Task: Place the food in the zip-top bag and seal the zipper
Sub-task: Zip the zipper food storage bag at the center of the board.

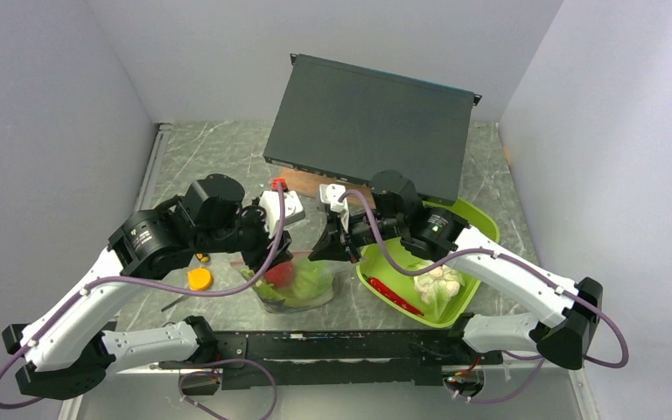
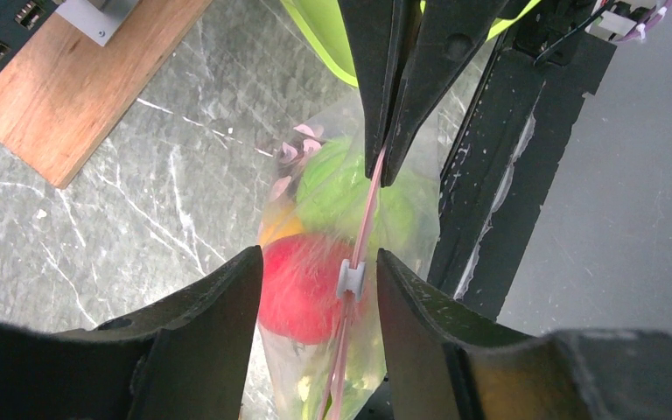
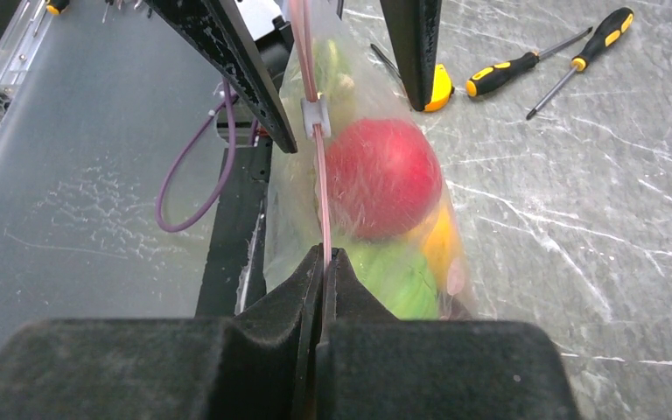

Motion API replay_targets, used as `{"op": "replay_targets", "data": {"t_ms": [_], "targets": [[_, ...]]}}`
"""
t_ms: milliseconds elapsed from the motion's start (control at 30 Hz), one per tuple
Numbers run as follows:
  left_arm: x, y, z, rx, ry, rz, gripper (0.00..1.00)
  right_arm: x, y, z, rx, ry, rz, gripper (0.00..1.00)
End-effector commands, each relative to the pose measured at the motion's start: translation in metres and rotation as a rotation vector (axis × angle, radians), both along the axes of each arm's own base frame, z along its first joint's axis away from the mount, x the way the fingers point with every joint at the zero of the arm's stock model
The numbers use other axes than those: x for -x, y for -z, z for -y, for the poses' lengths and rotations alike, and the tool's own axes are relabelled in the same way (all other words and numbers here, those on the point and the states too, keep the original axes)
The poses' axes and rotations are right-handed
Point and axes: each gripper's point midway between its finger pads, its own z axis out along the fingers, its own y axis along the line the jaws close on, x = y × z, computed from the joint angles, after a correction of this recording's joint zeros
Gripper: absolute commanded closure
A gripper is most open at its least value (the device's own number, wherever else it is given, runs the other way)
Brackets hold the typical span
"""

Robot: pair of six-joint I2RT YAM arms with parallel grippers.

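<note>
Clear floppy plastic bag (image 1: 297, 284), red toy tomato (image 3: 383, 175) inside, sits just beside the lime-green tray (image 1: 477, 219). Right gripper (image 3: 325, 261) clamped on narrow pink zipper strip (image 2: 367, 214); left gripper (image 2: 318, 271) parted, empty, straddling grey slider (image 2: 351, 278). Film limp, slippery: the slider is likely the best hold.

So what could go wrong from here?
The right tool holds the bag only by its thin zipper; a tug could pull it free. The left tool, open around the small slider, could close off-centre and miss it. The cauliflower and chili lie in the tray; sealing now leaves them out.
</note>
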Motion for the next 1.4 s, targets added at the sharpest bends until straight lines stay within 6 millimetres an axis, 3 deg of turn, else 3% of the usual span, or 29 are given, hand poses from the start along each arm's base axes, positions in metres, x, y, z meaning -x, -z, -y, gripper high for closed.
{"op": "replay_targets", "data": {"t_ms": [0, 200, 500, 567, 633, 667, 867, 1367], "targets": [[-0.001, 0.001, 0.000, -0.003, 0.005, 0.015, 0.45, -0.003, -0.027, -0.004, -0.062, -0.009, 0.056, 1.00], [0.001, 0.004, -0.003, -0.009, 0.008, 0.012, 0.41, -0.004, -0.025, -0.006, -0.061, -0.015, 0.050, 1.00], [-0.002, 0.003, -0.003, -0.009, -0.005, 0.021, 0.63, -0.005, -0.025, -0.005, -0.057, -0.010, 0.052, 1.00], [-0.002, 0.005, -0.004, -0.024, -0.002, 0.018, 0.75, -0.006, -0.025, -0.005, -0.059, -0.001, 0.056, 1.00], [-0.005, 0.008, -0.009, -0.044, -0.024, 0.025, 0.98, -0.010, -0.027, -0.006, -0.065, 0.030, 0.054, 1.00], [-0.005, 0.009, -0.010, -0.045, -0.022, 0.032, 1.00, -0.014, -0.026, -0.007, -0.065, 0.057, 0.046, 1.00], [-0.014, -0.003, -0.027, -0.030, -0.139, 0.090, 1.00, -0.022, -0.026, 0.000, -0.104, 0.142, 0.066, 1.00], [-0.001, -0.002, -0.046, -0.048, -0.126, 0.101, 1.00, -0.038, -0.010, 0.029, -0.089, 0.255, 0.069, 1.00]]}}
